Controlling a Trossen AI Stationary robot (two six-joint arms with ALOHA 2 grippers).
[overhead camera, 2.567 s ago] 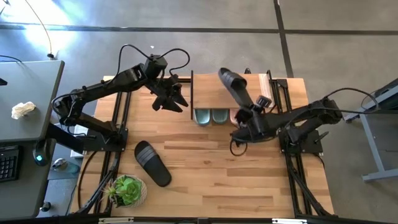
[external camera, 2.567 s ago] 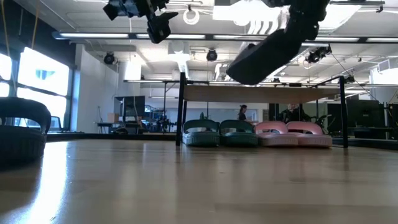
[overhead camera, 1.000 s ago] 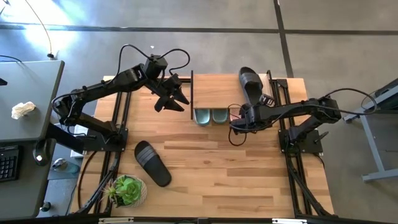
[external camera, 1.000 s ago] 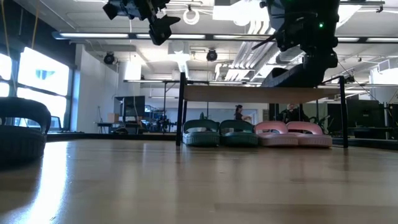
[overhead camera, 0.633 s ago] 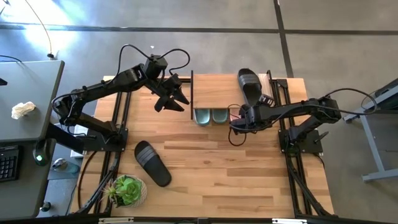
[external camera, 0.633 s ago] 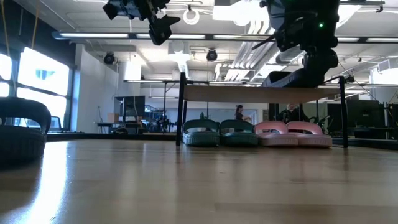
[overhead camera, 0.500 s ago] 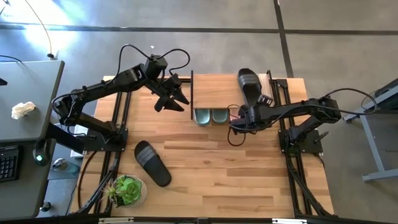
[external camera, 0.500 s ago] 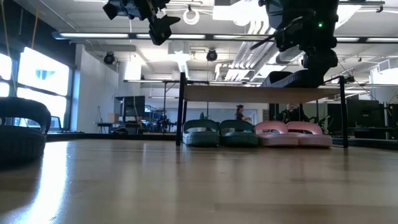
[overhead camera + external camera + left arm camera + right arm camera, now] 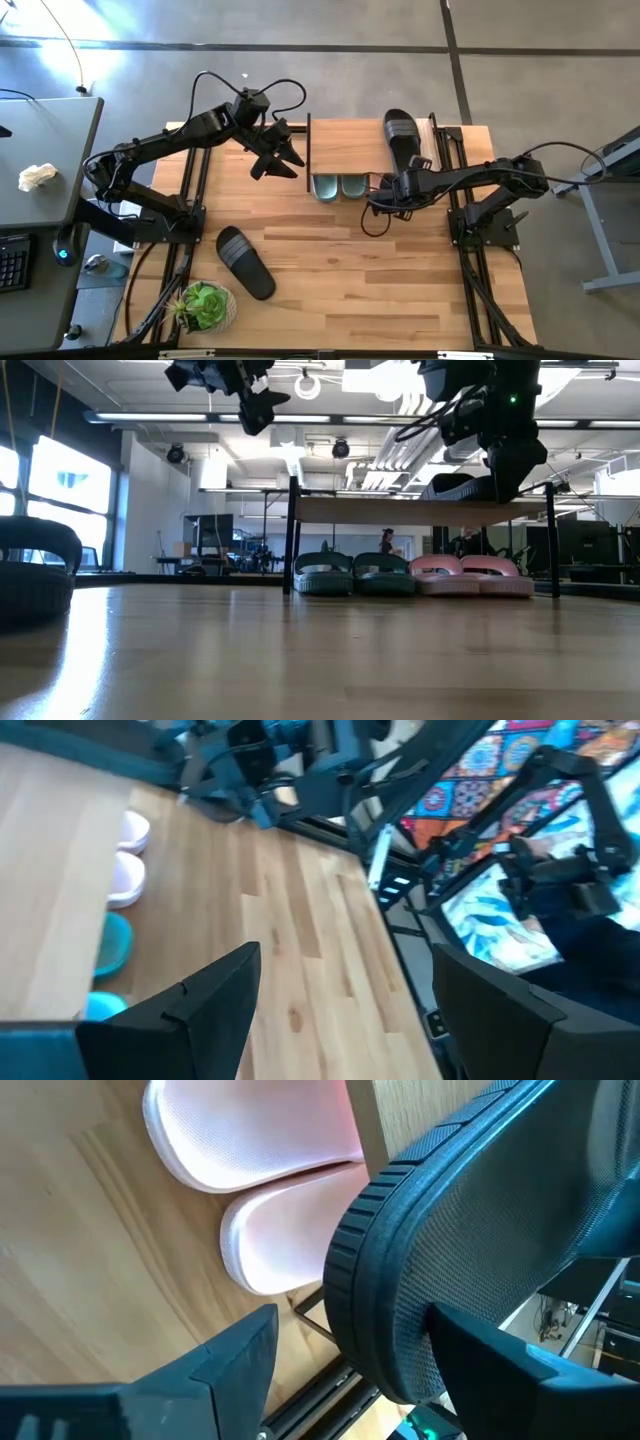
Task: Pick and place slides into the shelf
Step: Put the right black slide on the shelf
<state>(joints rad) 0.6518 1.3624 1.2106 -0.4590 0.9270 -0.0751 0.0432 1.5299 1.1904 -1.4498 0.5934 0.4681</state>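
Observation:
The shelf stands at the table's far edge. One black slide lies flat along the right part of its top, heel end over the near edge. My right gripper is open, a finger on either side of that heel. Two sage-green slides and two pale pink slides rest on their soles on the table under the shelf. A second black slide lies sole down near the table's left front. My left gripper hangs open in the air, left of the shelf. My right gripper stands open around the black slide's heel end, slanting down from the table's right side. One finger is plainly clear of it. The other finger lies close along the slide's side; whether it touches cannot be told.
A potted plant stands at the table's near left corner. Bare tabletop spreads in front of the shelf. The shelf's thin black legs frame the slides beneath. People move in the room far behind the table.
My right gripper has opened and let go of the black slide. The slide, held tilted over the shelf a second ago, now lies level on the shelf top. The gripper stays at its heel end.

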